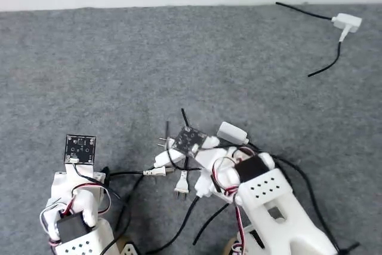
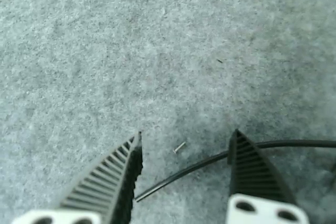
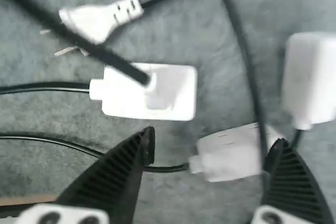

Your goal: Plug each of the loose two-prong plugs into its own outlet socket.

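Plugs (image 1: 181, 184) lie in a small heap on the near side of the counter (image 1: 119, 64), just left of the right arm. They are mixed up with black cords (image 1: 128, 174) and white socket blocks (image 3: 149, 98). One more socket (image 1: 346, 22) sits alone at the far right. The right tool (image 3: 215, 136) hangs over the heap with its fingers wide apart, holding nothing. A small white piece (image 3: 231, 153) lies under the gap. The left tool (image 2: 187, 132) is only part open, over the counter on the left, with one thin cord (image 2: 199, 168) running under it. The plugs look light, with hard smooth bodies and thin metal pins that could bend. I think the best place to pinch one is on the flat sides of its body, behind the pins. The bendy cord is a poor place to hold, as it may tug back.
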Robot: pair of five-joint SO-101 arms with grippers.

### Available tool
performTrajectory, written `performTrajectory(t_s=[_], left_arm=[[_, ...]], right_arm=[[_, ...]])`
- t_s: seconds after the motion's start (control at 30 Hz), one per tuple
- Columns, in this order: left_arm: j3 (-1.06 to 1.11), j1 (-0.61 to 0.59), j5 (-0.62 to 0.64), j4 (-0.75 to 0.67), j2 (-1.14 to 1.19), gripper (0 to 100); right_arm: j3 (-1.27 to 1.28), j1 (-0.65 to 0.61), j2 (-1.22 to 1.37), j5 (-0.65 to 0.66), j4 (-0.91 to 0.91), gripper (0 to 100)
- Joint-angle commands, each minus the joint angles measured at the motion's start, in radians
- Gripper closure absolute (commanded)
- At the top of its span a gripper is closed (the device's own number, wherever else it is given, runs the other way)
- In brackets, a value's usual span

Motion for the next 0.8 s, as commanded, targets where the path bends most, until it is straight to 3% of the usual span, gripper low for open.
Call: performTrajectory(t_s=[0.0, 0.17, 0.4, 0.77], left_arm=[[-0.010, -0.005, -0.008, -0.012, -0.008, 75], [-0.010, -0.005, -0.008, -0.012, -0.008, 75], [-0.010, -0.005, -0.008, -0.012, -0.008, 75], [-0.010, -0.005, -0.008, -0.012, -0.008, 75]], right_arm=[[-0.132, 0.010, -0.008, 0.011, 0.070, 66.2], [-0.127, 0.004, 0.002, 0.061, 0.091, 66.3], [-0.002, -0.005, -0.008, 0.416, 0.131, 66.3], [0.095, -0.179, 0.002, 0.428, -0.093, 66.4]])
